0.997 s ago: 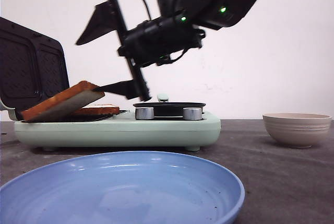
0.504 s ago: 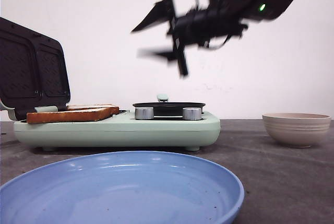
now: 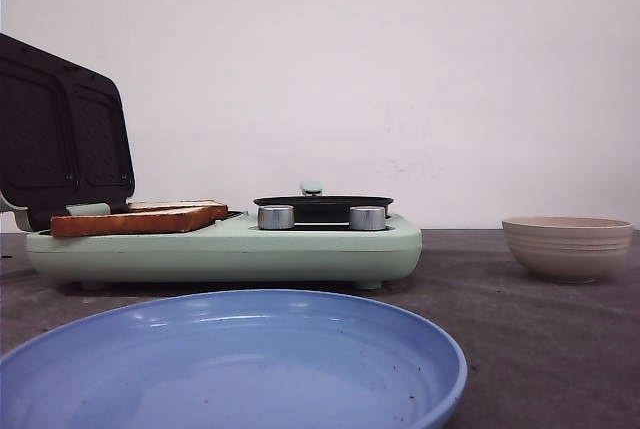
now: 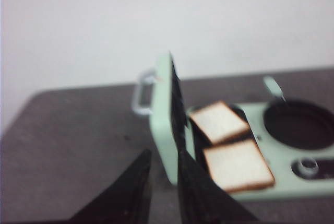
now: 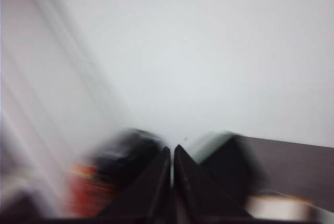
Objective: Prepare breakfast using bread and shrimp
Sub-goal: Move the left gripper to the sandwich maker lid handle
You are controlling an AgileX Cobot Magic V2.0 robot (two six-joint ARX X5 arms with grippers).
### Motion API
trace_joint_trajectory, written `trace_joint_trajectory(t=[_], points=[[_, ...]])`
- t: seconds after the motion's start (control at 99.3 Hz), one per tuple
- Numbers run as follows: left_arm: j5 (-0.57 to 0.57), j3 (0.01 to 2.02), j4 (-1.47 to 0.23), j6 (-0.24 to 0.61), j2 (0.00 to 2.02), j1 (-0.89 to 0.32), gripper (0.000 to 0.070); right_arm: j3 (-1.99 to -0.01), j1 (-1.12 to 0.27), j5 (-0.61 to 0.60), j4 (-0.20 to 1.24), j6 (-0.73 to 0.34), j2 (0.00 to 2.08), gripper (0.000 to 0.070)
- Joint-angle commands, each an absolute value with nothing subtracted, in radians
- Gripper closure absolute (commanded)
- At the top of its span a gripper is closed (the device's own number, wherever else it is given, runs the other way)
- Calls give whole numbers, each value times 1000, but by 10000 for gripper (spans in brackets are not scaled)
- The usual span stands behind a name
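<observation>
Bread (image 3: 140,217): two slices flat on the left plate of the green cooker (image 3: 230,249) (lid up). Left gripper (image 4: 163,195) nearly closed, empty. Right gripper (image 5: 172,182), badly blurred, seems pressed closed. Beige bowl (image 3: 568,246) far right.

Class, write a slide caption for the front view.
Two bread slices lie on the open green grill, blue plate in front.

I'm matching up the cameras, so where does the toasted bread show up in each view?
Front view: bread lies flat, left, on the green breakfast maker.
Left wrist view: both slices beside the upright lid.
Right wrist view: too blurred to tell.
Shared landmark: the round black pan.
</observation>
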State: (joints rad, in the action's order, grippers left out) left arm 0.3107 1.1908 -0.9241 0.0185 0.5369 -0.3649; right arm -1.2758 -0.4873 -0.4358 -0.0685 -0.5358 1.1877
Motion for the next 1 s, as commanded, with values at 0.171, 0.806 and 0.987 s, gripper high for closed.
trace_joint_trajectory(t=[0.171, 0.806, 0.987], points=[[347, 1091, -765, 28, 540, -366, 690, -1279, -507, -136, 490, -15, 998, 698], [300, 1029, -235, 9, 668, -199, 694, -801, -507, -4, 430, -184, 530, 698], [189, 1091, -288, 121, 828, -75, 694, -801, -508, -9, 419, -203, 527, 698]])
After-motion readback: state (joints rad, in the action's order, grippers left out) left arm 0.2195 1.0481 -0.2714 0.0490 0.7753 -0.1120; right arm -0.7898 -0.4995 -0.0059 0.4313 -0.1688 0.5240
